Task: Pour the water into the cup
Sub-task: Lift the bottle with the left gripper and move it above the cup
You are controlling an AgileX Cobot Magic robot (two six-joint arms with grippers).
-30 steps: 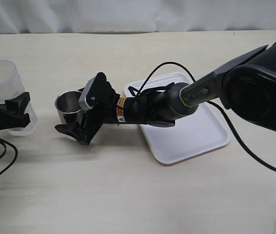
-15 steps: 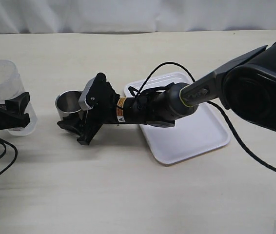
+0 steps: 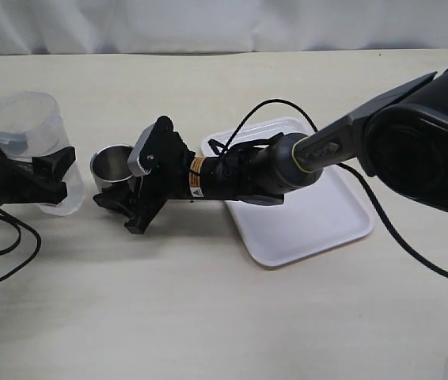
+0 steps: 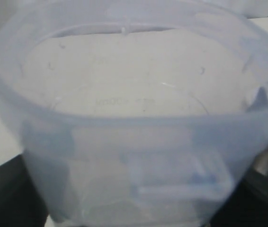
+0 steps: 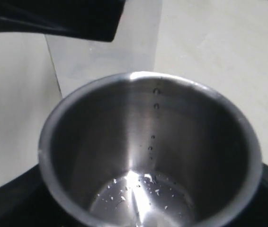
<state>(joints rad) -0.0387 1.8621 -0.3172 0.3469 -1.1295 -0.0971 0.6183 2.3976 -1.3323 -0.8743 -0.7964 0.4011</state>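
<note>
Tipping early risks splashing water onto the counter (image 3: 208, 317): the left hand (image 3: 46, 184) clamps the clear container (image 3: 28, 131) just left of the cup (image 3: 110, 166), which the right hand (image 3: 123, 182) seems to grip. I cannot tell how full the container is.

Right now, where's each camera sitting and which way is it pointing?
Exterior: high over the table, looking down; both arms show, left gripper on the container, right gripper at the cup.
Left wrist: close above the container, looking in; dark gripper parts at the edges.
Right wrist: above the cup, looking in; dark gripper parts likewise.
Shared: exterior and right wrist both show the cup.
</note>
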